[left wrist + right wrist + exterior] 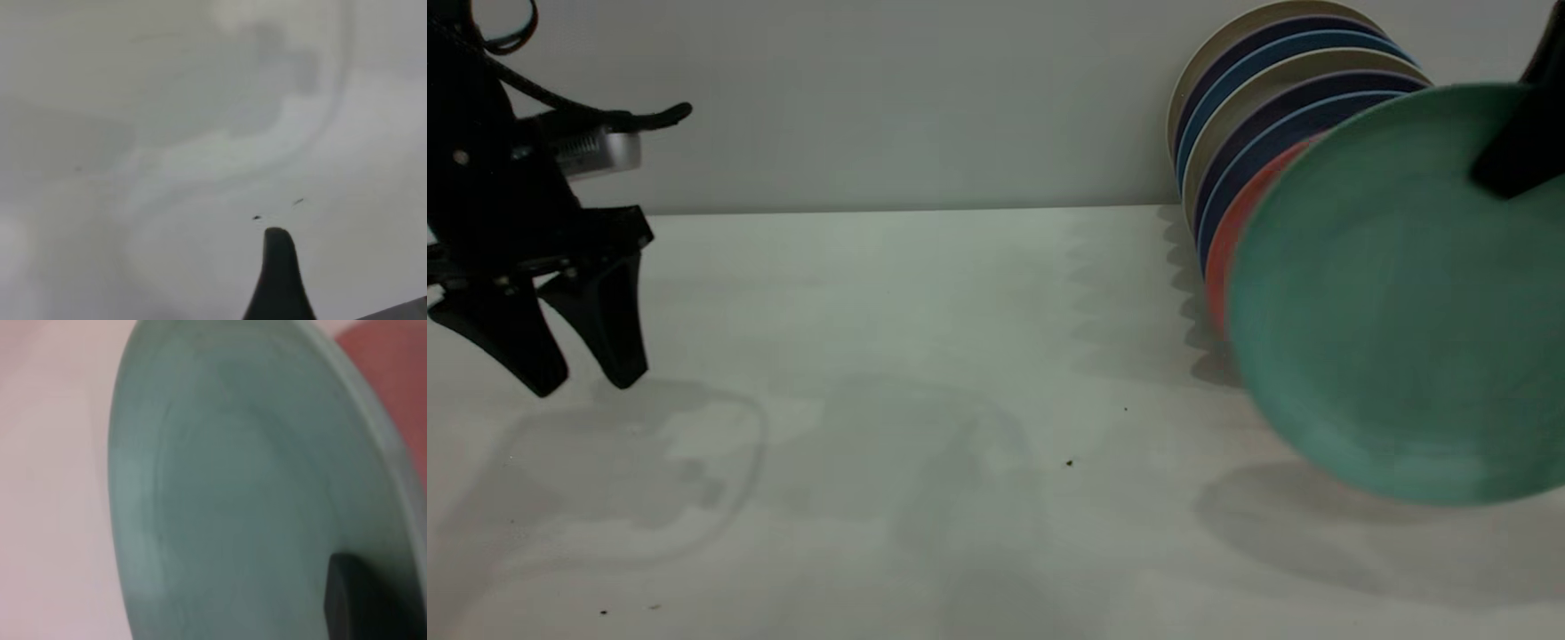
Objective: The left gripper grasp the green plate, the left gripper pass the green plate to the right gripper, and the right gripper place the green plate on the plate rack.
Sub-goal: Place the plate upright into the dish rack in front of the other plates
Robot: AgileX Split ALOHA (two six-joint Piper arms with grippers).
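The green plate (pixel 1396 302) hangs on edge at the right side of the table (pixel 925 427), clear of the surface, with its shadow lying below it. The right claw (pixel 1516 147) is clamped on its upper rim; only one dark finger shows across the plate's face, and the right wrist view shows that same fingertip (pixel 347 597) pressed against the inside of the plate. Just behind the plate stands a row of upright plates (pixel 1280 116), cream and blue, with a salmon-pink plate (pixel 1227 249) nearest to it. The wire rack that carries them is hidden behind the green plate and cannot be made out.

The left claw (pixel 574 373) hovers over the table at the far left, well apart from the plate, its two fingers spread and holding nothing.

The plate looks stiff and light, a matte plastic that should not chip easily. Its surface is smooth, and held by one spot on the rim it can probably pivot or swing in the grip, so a firm pinch across the raised rim seems the right hold. Setting it down likely calls for keeping it upright and parallel to the pink plate, lowering the bottom edge into the next free slot without knocking the row.
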